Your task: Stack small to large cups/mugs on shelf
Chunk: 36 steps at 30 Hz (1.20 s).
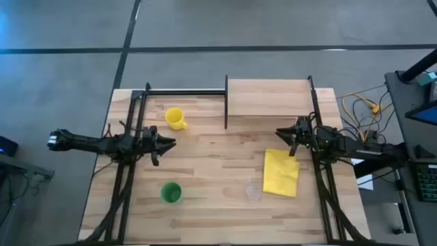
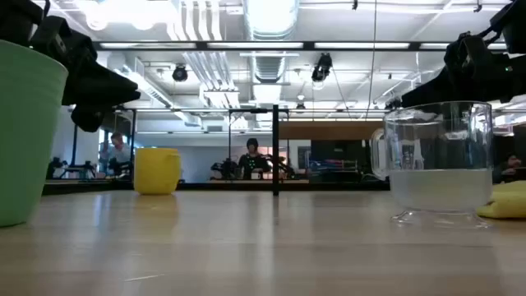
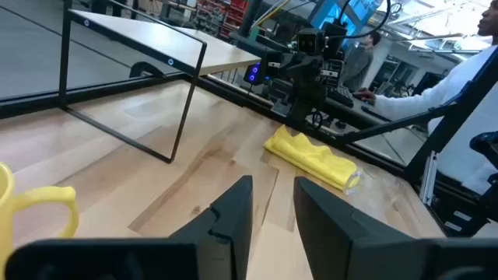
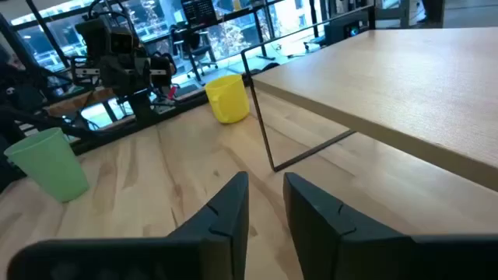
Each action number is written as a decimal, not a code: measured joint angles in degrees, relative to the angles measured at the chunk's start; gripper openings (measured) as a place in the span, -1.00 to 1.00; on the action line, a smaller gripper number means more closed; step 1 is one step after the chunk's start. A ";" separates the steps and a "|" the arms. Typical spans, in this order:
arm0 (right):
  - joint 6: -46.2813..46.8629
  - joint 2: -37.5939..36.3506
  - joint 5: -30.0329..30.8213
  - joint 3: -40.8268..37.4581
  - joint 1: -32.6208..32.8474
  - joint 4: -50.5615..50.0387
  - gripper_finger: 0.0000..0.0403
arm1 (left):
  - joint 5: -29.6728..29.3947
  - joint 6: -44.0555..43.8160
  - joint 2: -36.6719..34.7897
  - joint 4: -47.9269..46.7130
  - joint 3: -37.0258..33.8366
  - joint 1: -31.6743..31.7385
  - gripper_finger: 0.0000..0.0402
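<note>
The yellow mug (image 1: 175,117) stands upright on the table at the far left, its handle toward the near right. The green cup (image 1: 171,193) stands near the front left. The clear cup (image 1: 254,190) stands near the front centre, beside the yellow cloth (image 1: 281,173). The shelf (image 1: 268,98) stands at the far right. My left gripper (image 1: 172,143) hovers between the mug and the green cup, and my right gripper (image 1: 278,134) hovers in front of the shelf. Both are empty, with a narrow gap between their fingers, as the wrist views show for the left gripper (image 3: 274,187) and the right gripper (image 4: 266,180).
A black metal frame (image 1: 184,91) runs along the far left edge up to the shelf's upright (image 1: 226,102). Cables (image 1: 362,113) lie off the table's right side. Bare tabletop (image 1: 218,157) lies between the two grippers. People show in the room behind (image 2: 251,152).
</note>
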 joint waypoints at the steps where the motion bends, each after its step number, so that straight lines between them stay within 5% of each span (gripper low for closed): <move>1: 0.01 0.00 0.00 0.00 0.00 0.01 -0.60 | 0.01 0.00 0.01 0.01 0.00 -0.01 -0.59; 36: 0.01 0.02 0.00 0.00 0.01 0.01 -0.66 | -0.01 0.00 0.00 -0.01 0.01 -0.02 -0.59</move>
